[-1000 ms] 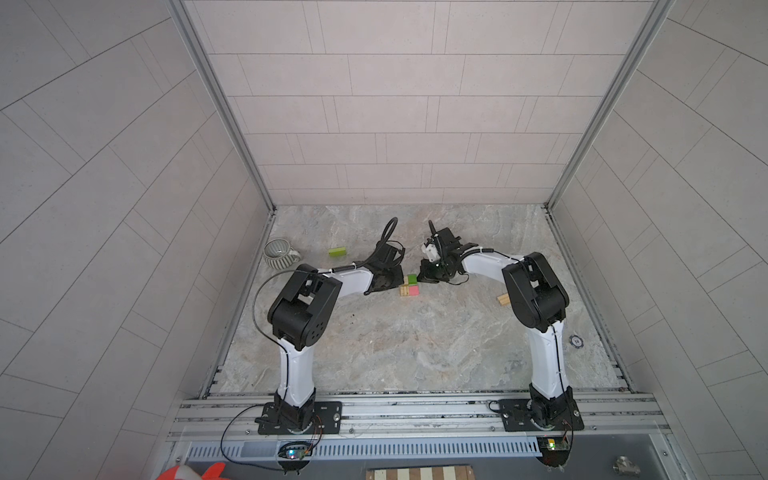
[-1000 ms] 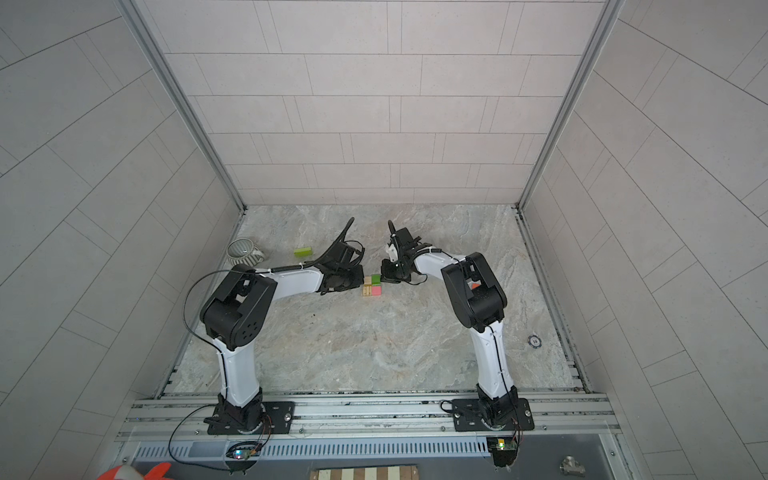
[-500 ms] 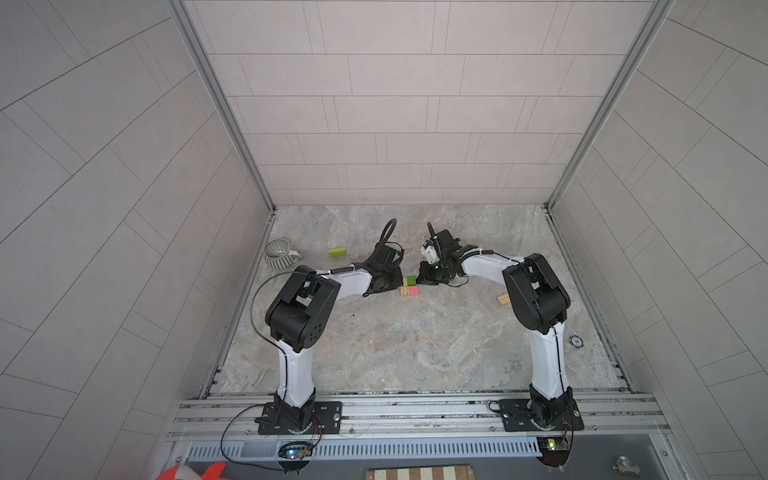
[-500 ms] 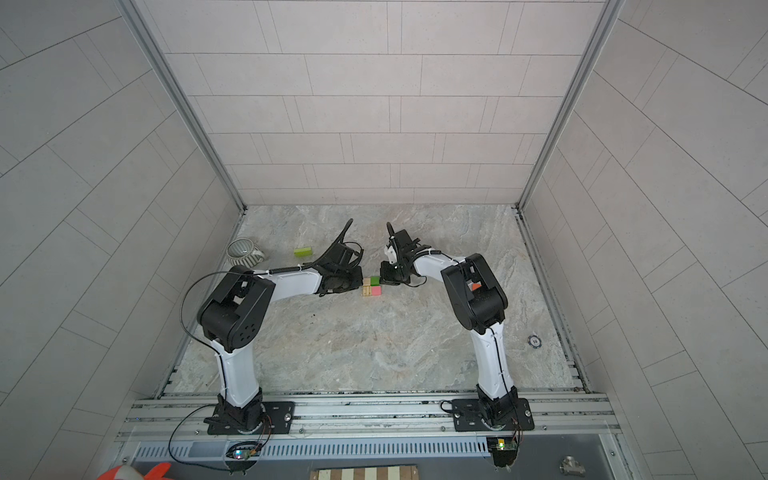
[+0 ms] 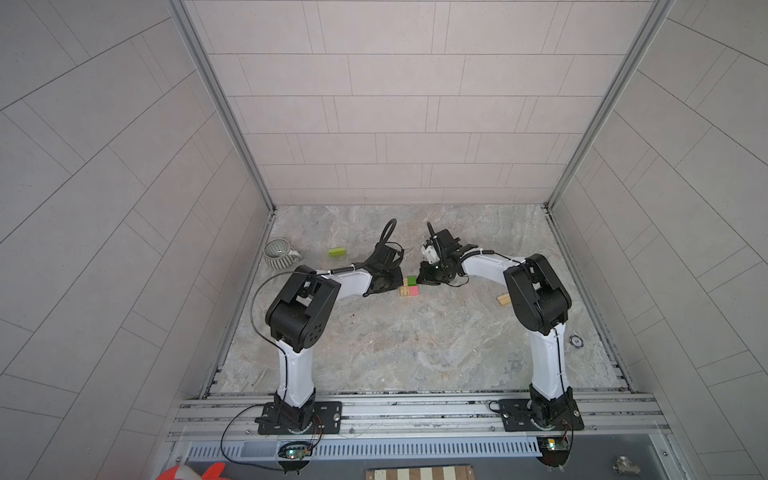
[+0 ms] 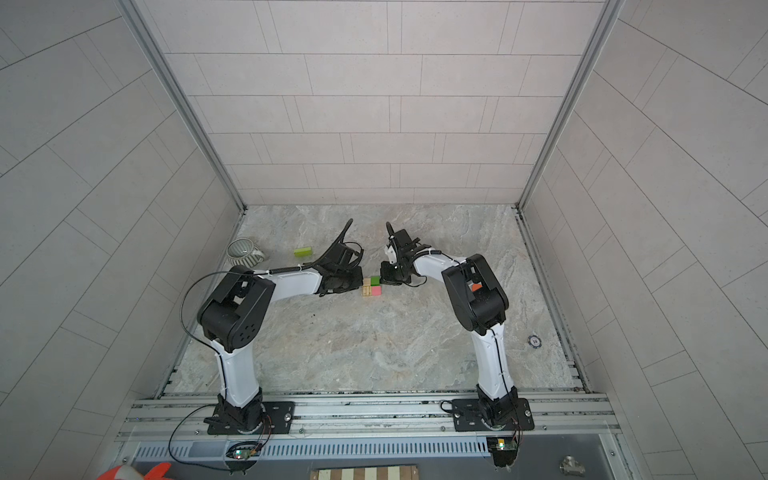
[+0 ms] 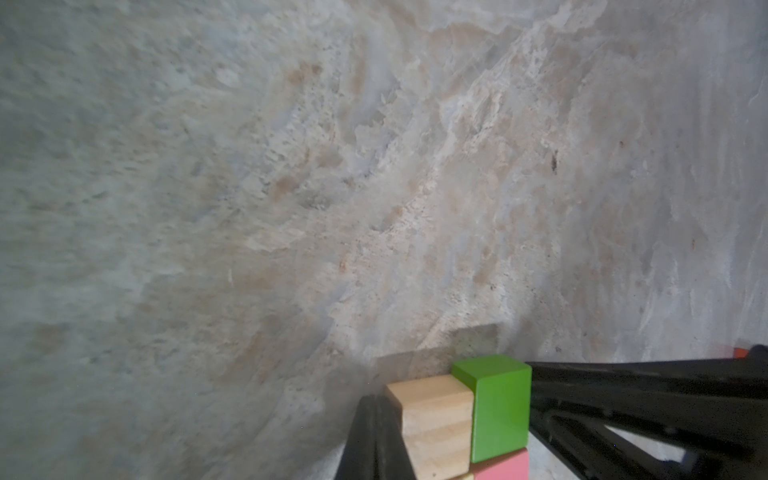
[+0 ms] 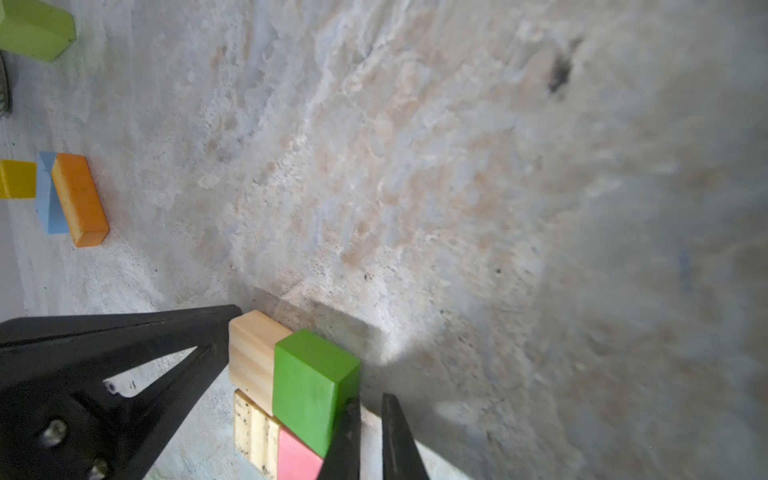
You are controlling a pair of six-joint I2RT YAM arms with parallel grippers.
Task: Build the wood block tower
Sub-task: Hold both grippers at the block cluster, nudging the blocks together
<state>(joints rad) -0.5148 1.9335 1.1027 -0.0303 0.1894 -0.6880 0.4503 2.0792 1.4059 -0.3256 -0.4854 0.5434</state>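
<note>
Fingers (image 8: 345,440) of right gripper (image 8: 371,401), right wrist view: narrowly parted, nothing between them; one lies against the side of the green cube (image 8: 311,382).
Tower, right wrist view: the wood block tower (image 8: 286,399) is one layer on the marbled floor (image 8: 457,208). The green cube and the tan cube (image 8: 251,353) sit side by side and touching, behind the pink block (image 8: 297,457) and the striped tan block (image 8: 255,432).
Left gripper, right wrist view: the left gripper (image 8: 216,332) has its tip against the outer face of the tan cube.
Loose blocks, right wrist view: the orange block (image 8: 81,203) touches the blue block (image 8: 45,199), with the yellow piece (image 8: 16,178) just beside. The lime block (image 8: 35,29) is farther off, and all are well apart from the tower.
Handling: small stiff wooden pieces, likely light, with smooth paint that is probably a bit slippery. The layer looks easy to shove askew, so take a block by two opposite flat faces.
Fingers (image 7: 363,444), left wrist view: closed together and holding nothing, resting beside the tan cube.
Tower, left wrist view: back row looks flush, with a sliver of the pink block in front of the green cube.
Arms, both top views: both arms are stretched low and forward, with the wrists angled inward, so the grippers flank the tower (image 5: 409,286) mid-floor — one on each side.
Step, judged: squaring up the layer before fetching another block.
Strays, a top view: mug (image 5: 279,253) at the left edge, loose tan block (image 5: 504,299) by the right arm, chip (image 5: 577,340) near the right wall.
</note>
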